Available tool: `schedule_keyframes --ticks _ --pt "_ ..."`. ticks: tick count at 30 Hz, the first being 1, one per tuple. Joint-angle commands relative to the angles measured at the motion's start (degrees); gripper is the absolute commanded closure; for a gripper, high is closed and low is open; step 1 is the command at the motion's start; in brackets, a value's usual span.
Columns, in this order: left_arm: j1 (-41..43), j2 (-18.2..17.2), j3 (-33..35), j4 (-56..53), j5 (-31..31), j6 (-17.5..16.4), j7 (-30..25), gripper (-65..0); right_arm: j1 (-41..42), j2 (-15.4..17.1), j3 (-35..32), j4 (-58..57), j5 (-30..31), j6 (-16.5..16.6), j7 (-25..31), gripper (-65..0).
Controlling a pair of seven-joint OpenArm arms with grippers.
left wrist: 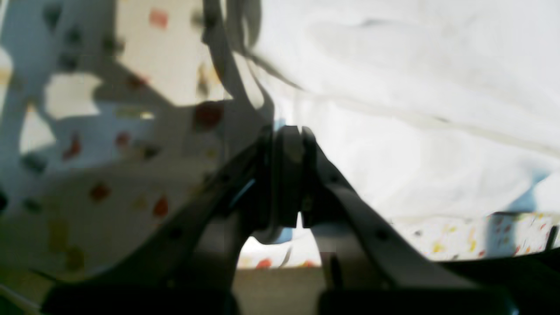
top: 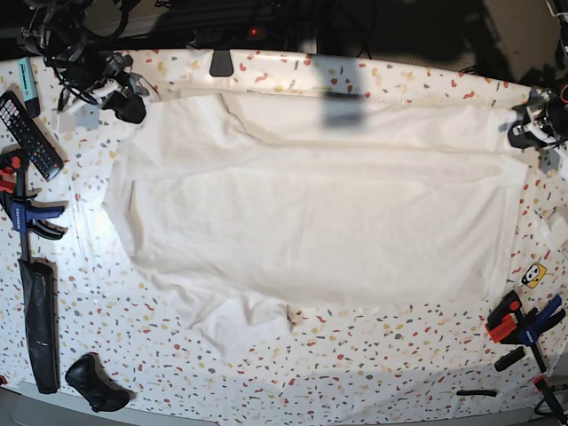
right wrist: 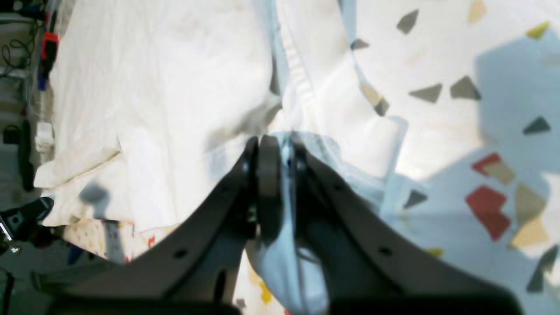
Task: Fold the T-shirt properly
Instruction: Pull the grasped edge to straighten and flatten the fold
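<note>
The white T-shirt lies spread across most of the speckled table, with one short sleeve sticking out at the near edge. My right gripper is at the shirt's far left corner. In the right wrist view it is shut with a fold of the shirt pinched between the fingers. My left gripper is at the shirt's far right corner. In the left wrist view it is shut on the shirt's edge. Both hold the cloth low over the table.
A remote control, a blue clamp, a long black bar and a black lump lie along the left side. Red and blue clamps and a yellow sticker are at the right. Cables crowd the far left corner.
</note>
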Motion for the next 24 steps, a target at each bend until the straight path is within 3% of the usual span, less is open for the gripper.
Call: schedule_keyframes --ticks 1,13,16,19,24 --pt "0.04 -1.31 -0.33 1.01 -1.27 -0.72 -0.63 0.0 -1.44 0.48 0.09 0.59 -4.76 -0.28 -3.61 0.0" --pt "0.31 -1.31 -0.33 1.01 -1.2 -0.87 0.7 0.0 -7.43 0.48 0.09 8.15 -0.94 -0.28 -1.73 0.0" --pt "0.28 -1.31 -0.33 1.01 1.16 -0.83 0.61 0.0 -7.26 0.52 0.09 8.15 -1.01 -0.28 -0.96 0.0" --pt "0.28 -1.31 -0.33 1.01 6.1 1.66 -1.73 0.0 -7.08 0.66 0.09 8.13 -3.32 -0.31 1.33 0.0" --pt "0.28 -1.29 -0.33 1.01 9.94 1.95 -3.93 0.0 -7.08 0.85 0.09 8.13 -8.61 -1.88 3.82 0.0"
